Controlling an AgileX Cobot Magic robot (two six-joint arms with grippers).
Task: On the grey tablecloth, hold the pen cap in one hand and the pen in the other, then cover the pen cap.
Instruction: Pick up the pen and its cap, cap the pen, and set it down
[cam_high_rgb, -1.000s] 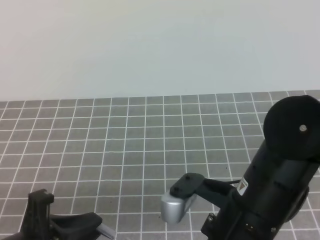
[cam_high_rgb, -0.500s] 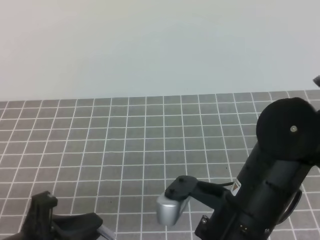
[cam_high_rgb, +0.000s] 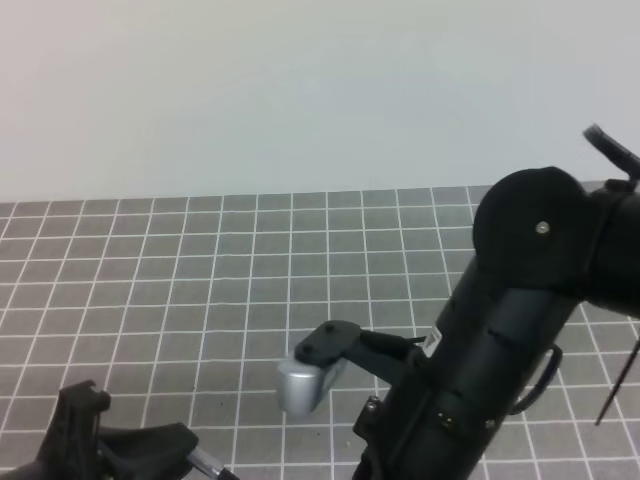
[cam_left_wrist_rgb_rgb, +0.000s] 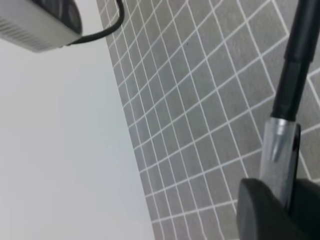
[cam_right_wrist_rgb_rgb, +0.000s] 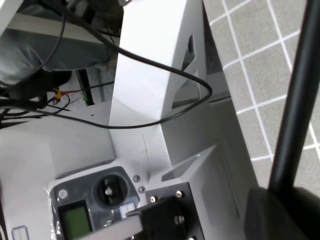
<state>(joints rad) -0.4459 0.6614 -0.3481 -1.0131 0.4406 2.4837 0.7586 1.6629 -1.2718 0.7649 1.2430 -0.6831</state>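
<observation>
Wall, frame, cables and a control box around the work area

A plain pale wall (cam_high_rgb: 300, 90) fills the upper half of the high view and the left of the left wrist view. In the right wrist view a white frame (cam_right_wrist_rgb_rgb: 150, 85) stands upper centre, a black cable (cam_right_wrist_rgb_rgb: 150, 65) loops across it, and a grey box (cam_right_wrist_rgb_rgb: 95, 200) with a small green screen (cam_right_wrist_rgb_rgb: 75, 220) sits lower left.

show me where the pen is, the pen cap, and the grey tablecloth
pen (cam_right_wrist_rgb_rgb: 295, 100), right wrist view, on its black shaft above the hand.
pen cap (cam_left_wrist_rgb_rgb: 276, 150), left wrist view, on its silvery clear end.
grey tablecloth (cam_high_rgb: 250, 260), exterior high view, on a bare gridded patch.
</observation>
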